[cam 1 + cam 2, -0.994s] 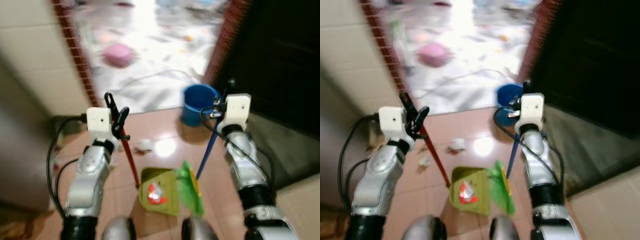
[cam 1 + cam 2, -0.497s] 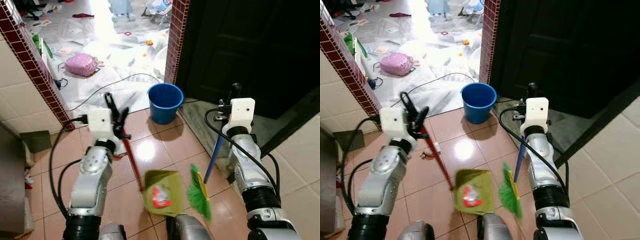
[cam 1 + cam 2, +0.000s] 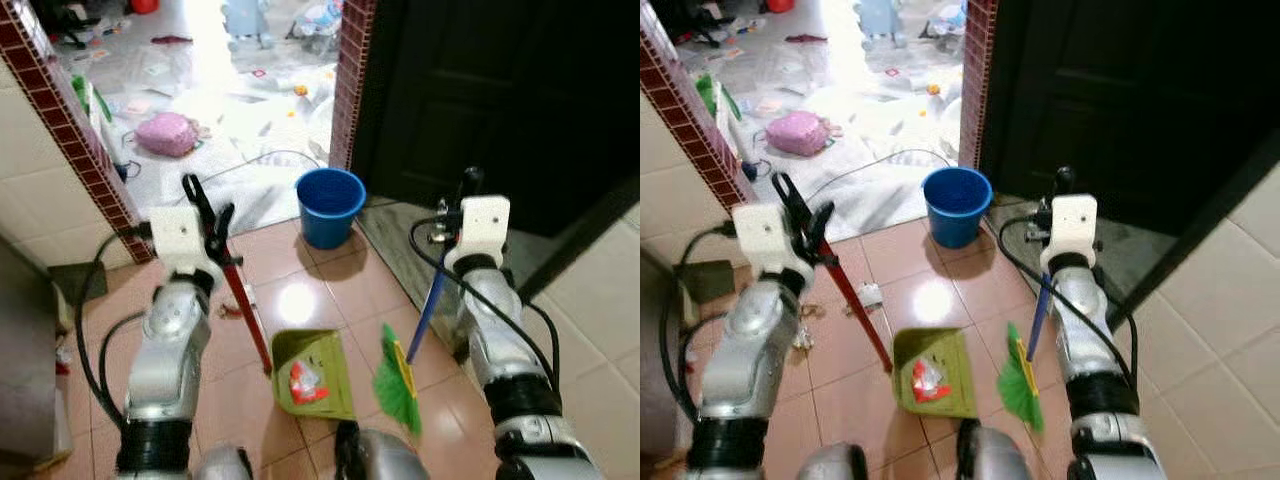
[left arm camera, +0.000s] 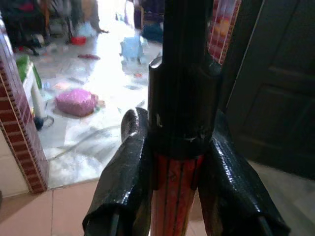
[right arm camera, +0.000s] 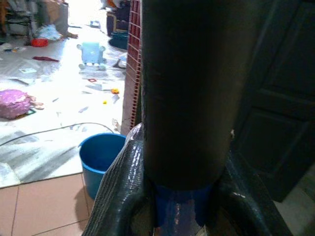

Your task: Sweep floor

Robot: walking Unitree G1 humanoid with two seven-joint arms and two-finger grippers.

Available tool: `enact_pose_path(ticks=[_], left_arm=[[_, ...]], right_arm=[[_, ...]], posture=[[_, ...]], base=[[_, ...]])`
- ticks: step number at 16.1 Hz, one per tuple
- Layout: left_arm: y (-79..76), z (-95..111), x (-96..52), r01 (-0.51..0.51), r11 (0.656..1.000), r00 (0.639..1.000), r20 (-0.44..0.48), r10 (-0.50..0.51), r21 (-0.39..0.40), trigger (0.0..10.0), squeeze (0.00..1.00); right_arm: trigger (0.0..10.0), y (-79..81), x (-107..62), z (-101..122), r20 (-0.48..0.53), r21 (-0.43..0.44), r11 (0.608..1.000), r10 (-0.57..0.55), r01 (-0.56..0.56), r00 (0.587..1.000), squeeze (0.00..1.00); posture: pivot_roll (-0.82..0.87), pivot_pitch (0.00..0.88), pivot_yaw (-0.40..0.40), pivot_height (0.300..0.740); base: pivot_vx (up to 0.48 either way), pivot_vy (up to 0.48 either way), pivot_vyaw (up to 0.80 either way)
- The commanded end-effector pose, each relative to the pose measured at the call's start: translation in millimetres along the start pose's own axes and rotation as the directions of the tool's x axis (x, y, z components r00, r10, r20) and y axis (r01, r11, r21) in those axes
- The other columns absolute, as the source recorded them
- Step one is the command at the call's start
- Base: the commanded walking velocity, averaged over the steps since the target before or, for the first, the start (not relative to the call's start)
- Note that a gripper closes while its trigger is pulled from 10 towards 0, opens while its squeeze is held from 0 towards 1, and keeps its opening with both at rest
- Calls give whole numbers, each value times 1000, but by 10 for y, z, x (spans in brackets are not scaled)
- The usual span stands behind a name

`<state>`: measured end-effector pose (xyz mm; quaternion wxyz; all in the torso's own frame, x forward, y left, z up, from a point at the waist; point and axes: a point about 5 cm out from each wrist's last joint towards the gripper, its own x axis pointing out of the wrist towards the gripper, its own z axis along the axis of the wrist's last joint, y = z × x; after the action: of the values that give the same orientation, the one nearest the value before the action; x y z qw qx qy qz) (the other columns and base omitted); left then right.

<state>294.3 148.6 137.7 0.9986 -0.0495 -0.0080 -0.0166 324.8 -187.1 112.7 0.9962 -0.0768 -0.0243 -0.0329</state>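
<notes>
Left hand (image 3: pixel 208 215) clamped on red handle (image 3: pixel 245 310) of green dustpan (image 3: pixel 313 372), pan resting on tiled floor (image 3: pixel 330 290) at robot's feet. Right hand (image 3: pixel 462 200) clamped on blue handle (image 3: pixel 426 308) of green broom (image 3: pixel 398 382), bristles just beside pan. Red-and-white scrap (image 3: pixel 302 380) already in pan. Small debris (image 3: pixel 868 295) left on tiles near left arm; judged partly done. Blue bucket (image 3: pixel 330 205) ahead by doorway.

A green dustpan (image 3: pixel 314 372) with a slanted red handle (image 3: pixel 245 312) rests on the tan tiled floor (image 3: pixel 330 290), holding red-white litter (image 3: pixel 303 378). Just beside it stands a green-bristled, blue-handled broom (image 3: pixel 400 375).
</notes>
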Motion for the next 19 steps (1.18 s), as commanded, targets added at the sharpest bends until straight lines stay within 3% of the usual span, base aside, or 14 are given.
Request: enact_pose_path(ticks=[1,6,16,19], left_arm=[[21,128,5,-5,1000,998,66,5,-7,10000,0],[19,223,45,-13,1000,995,96,16,-24,10000,0],[165,870,198,-94,992,949,293,114,-84,10000,0],[209,1191,240,-106,988,916,376,140,-111,10000,0]], right_arm=[[10000,12,37,71,26,-16,1000,5,-5,1000,0],[10000,1,30,68,24,-23,1000,2,-1,1000,0],[10000,-142,23,-61,-34,-147,987,-78,72,996,0],[10000,-143,30,-86,-43,-158,985,-82,74,996,0]], posture=[[-44,86,-10,740],[-45,87,-11,740],[-49,87,-15,740],[-47,84,-17,740]], base=[[0,0,0],[0,0,0],[0,0,0],[0,0,0]])
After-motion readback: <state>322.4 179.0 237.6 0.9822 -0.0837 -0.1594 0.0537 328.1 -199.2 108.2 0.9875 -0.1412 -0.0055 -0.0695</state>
